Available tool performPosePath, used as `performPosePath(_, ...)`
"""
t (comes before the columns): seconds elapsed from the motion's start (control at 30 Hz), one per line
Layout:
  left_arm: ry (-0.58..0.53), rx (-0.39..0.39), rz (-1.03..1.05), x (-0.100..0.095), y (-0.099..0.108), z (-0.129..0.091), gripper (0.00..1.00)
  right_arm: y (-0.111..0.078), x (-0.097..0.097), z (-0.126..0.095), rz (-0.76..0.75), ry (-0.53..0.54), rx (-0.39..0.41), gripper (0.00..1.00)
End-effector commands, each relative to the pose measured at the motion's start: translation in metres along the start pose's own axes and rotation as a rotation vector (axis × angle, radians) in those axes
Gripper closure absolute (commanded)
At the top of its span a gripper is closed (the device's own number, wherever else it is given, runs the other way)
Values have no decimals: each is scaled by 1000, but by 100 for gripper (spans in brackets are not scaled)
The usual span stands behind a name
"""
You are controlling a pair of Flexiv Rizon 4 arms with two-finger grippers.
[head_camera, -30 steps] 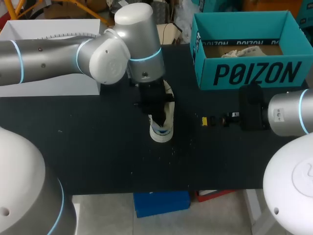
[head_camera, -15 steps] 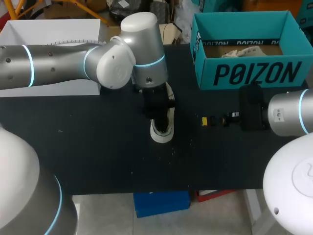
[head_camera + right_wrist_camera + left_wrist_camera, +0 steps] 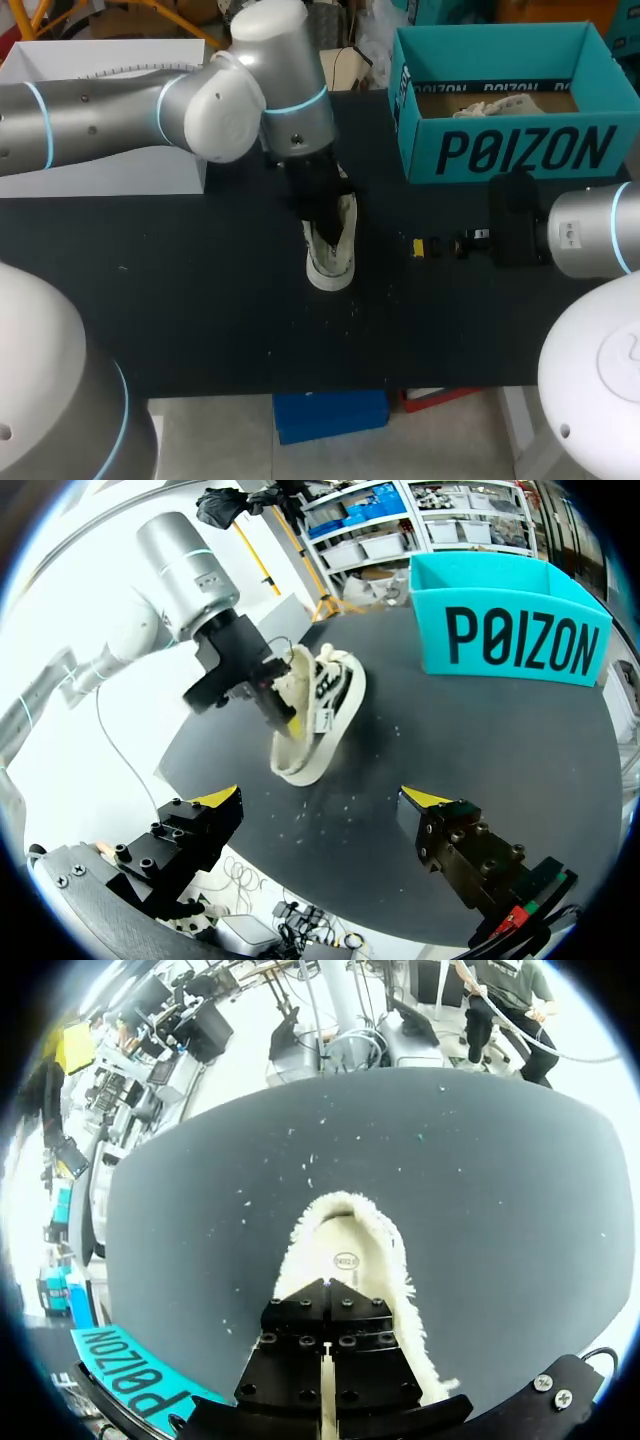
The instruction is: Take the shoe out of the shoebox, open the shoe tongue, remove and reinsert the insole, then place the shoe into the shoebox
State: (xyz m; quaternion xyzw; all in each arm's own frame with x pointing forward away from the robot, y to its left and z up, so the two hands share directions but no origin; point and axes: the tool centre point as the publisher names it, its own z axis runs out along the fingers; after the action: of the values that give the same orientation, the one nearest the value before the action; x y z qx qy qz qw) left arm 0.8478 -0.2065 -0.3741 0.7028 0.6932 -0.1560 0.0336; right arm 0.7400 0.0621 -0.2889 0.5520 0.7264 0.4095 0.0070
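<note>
A white shoe (image 3: pixel 335 258) with black markings stands on the black table (image 3: pixel 200 290), near its middle. My left gripper (image 3: pixel 322 222) is down at the shoe's opening. In the left wrist view its black fingers (image 3: pixel 300 1350) are pressed together, and the shoe's fleecy cream opening, with the insole (image 3: pixel 345 1255) inside, lies ahead of and beneath them. From the right wrist view the shoe (image 3: pixel 325 715) stands with the left gripper's fingers in its opening. My right gripper (image 3: pixel 325 798) is open and empty, a short way right of the shoe and level with it (image 3: pixel 420 246). The teal shoebox (image 3: pixel 520 150) is open at the back right.
Crumpled paper (image 3: pixel 500 103) lies inside the shoebox. A white box (image 3: pixel 100 60) stands at the back left behind my left arm. Small white specks (image 3: pixel 330 810) dot the table around the shoe.
My left wrist swung right and then back left, its gripper staying at the shoe. The shoe's opening has shifted slightly with it. The right arm has not moved.
</note>
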Motion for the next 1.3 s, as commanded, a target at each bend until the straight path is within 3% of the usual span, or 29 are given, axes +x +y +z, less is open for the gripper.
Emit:
performPosePath(0.03,-94,-84,-73,23,-10,-60,100,1,-1,0,3,3,8,0)
performPosePath(0.3,-351,-274,-262,33,25,-122,100,1,-1,0,3,3,8,0)
performPosePath(0.57,-339,-363,-342,39,73,-141,100,1,-1,0,3,3,8,0)
performPosePath(0.83,-304,-362,-339,24,128,-121,100,1,-1,0,3,3,8,0)
performPosePath(0.97,-307,-329,-320,7,139,-105,100,1,-1,0,3,3,8,0)
performPosePath(1.17,-312,-273,-294,-7,125,-81,100,1,-1,0,3,3,8,0)
performPosePath(1.3,-316,-236,-288,-5,98,-68,100,1,-1,0,3,3,8,0)
